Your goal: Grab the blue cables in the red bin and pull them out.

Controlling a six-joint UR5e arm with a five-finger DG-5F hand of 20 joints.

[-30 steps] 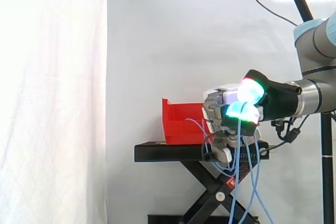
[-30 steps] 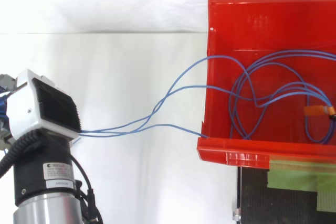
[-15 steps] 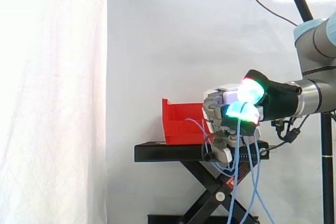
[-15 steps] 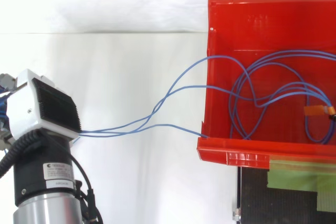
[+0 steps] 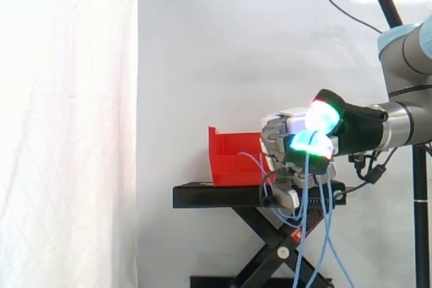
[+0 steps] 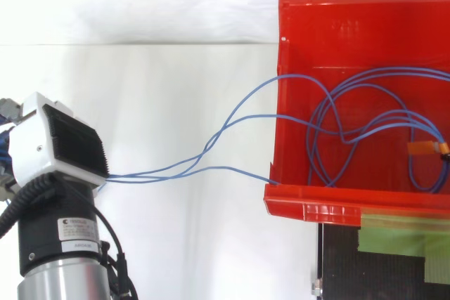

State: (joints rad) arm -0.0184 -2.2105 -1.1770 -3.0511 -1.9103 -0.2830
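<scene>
Side and top views. The hand (image 5: 282, 141), its fingers curled, clasps the blue cables (image 6: 209, 148); loose lengths hang from it toward 6 o'clock. Seen from above, the strands run from the hand at 8 o'clock across the 9 o'clock wall of the red bin (image 6: 309, 210), where several loops lie inside. The bin sits on a black stand (image 5: 216, 195).

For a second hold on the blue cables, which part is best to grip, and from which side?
Grip the free span between the hand and the red bin, where the blue cables run close together. Coming from above is probably best: one pinch could close round all strands, with no wall in the way.
</scene>
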